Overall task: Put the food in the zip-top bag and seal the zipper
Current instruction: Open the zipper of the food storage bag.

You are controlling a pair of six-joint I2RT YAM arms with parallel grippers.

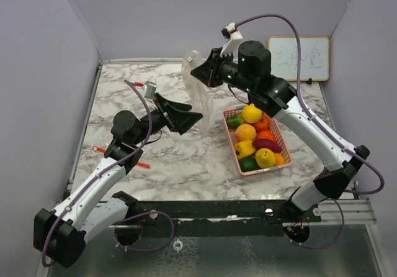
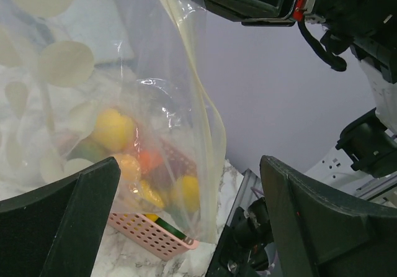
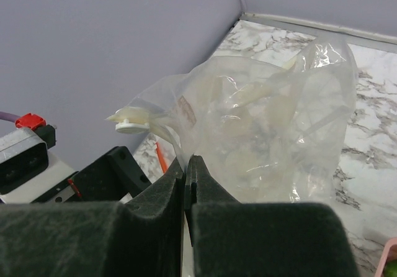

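Above the table's middle, hangs limp from the right gripper (image 3: 186,175), jaws clamped on its top edge: zip-top bag (image 1: 198,94), thin, slick, easily crumpled. Left gripper (image 1: 186,117) jaws wide apart beside it. Piled in pink basket (image 1: 233,143): food (image 1: 246,131), probably light, hard, slippery; calls for gripping across the middle.

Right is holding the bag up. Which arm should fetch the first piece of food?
Right, likely, once the left has taken over the bag. The left fingers are open and empty beside the bag, while the right fingers are shut on its edge, holding it up. The food sits in the pink basket.
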